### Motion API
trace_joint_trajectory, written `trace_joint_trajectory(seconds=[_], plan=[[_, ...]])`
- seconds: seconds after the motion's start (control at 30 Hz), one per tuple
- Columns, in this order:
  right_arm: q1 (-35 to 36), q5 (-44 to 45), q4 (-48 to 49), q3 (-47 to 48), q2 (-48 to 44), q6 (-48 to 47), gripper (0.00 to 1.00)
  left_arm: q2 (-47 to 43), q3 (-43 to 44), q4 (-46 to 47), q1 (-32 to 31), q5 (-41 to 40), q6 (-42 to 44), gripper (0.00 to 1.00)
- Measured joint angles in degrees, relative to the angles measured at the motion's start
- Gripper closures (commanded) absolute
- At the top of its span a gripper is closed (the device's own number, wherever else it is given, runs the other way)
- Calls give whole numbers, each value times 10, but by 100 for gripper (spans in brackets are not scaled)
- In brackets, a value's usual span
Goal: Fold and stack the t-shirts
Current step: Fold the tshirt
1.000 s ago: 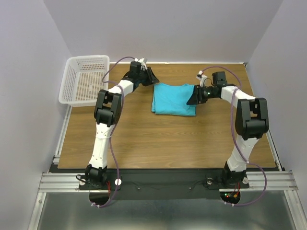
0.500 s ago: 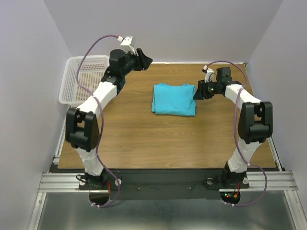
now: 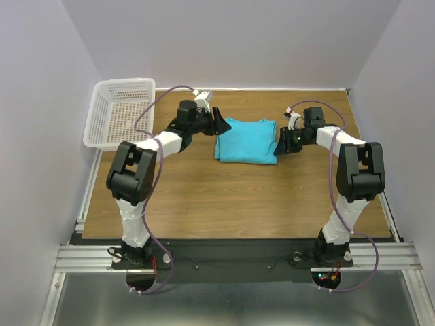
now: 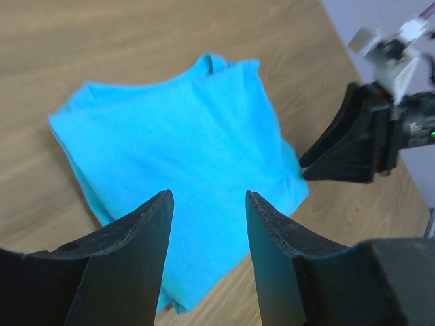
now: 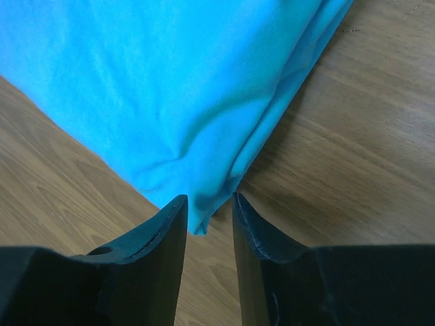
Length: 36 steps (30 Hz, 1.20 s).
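Down from above the table's far side, the left tool now sits at the folded t-shirt's left edge, jaws apart, empty. The right tool, narrowly parted, meets its right corner on the table.

basket: white plastic mesh, far-left table corner | table: brown wood grain

The wooden desk bears a folded turquoise t-shirt (toward the far side) and a white basket, seemingly overhanging its left edge.
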Motion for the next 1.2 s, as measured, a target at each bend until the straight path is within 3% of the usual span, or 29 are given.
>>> trace_joint_trajectory(seconds=[0.2,0.57,0.67,0.7,0.8,1.1,1.2], plan=[[0,-8,0,-2,1,8,62,101,57,-7,-17,6,-23,44],[0,-27,0,-2,21,17,69,195,147,-17,-15,-16,-50,45],[0,-30,0,-2,25,19,82,215,159,-29,-14,-23,-54,45],[0,-31,-1,-2,25,20,90,220,162,-34,-14,-26,-55,46],[0,-32,-1,-2,25,21,99,229,169,-47,-14,-36,-60,47],[0,-15,-4,-42,12,6,99,244,204,-80,-13,-73,-81,49],[0,-16,-6,-53,8,1,76,246,208,-84,-13,-79,-88,48]])
